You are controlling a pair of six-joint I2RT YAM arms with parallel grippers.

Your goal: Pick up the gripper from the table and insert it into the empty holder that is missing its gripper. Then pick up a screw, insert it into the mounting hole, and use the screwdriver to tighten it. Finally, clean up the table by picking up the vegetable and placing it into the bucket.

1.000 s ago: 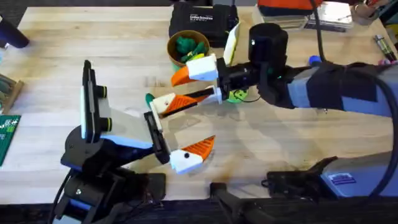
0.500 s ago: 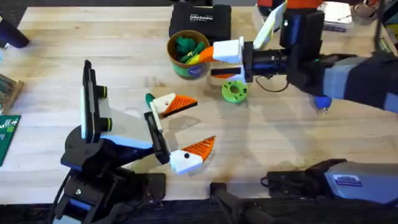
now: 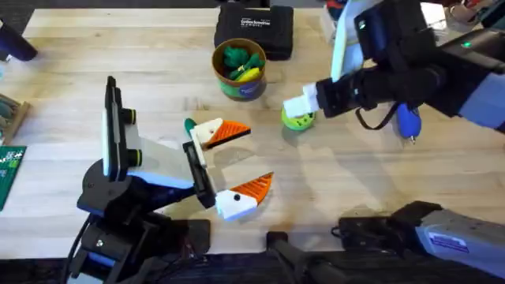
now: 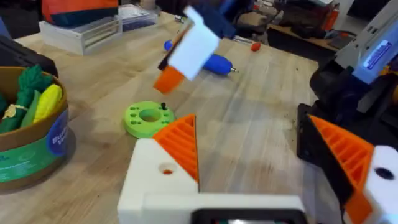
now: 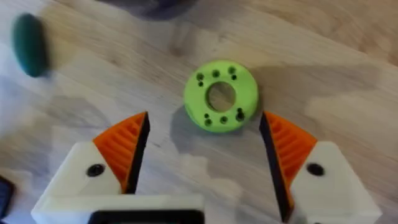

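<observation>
— Claws first: how do they stand?

— From my seat, both spread and empty. My right claw (image 3: 298, 107) sits right of centre in the overhead frame, above the lime disc (image 3: 299, 120). On its wrist camera the disc (image 5: 221, 95) lies on the counter (image 3: 95, 55) ahead of the open fingers (image 5: 124, 146). I cannot tell whether it touches.

— And the left one?

— My left claw (image 3: 259, 155) is low in the middle of the frame, with nothing between its fingers.

— Vegetable?

— I see the vegetable (image 3: 189, 125) on the counter left of centre, just beside the left claw's upper finger. It is well apart from the bucket (image 3: 239, 71).

— Where is that bucket?

— It is at the upper middle, in front of the black case (image 3: 254, 28), with a leafy green toy and a yellow piece inside.

— Screwdriver?

— The screwdriver (image 3: 408, 122) lies at the right, partly under my right arm.
</observation>
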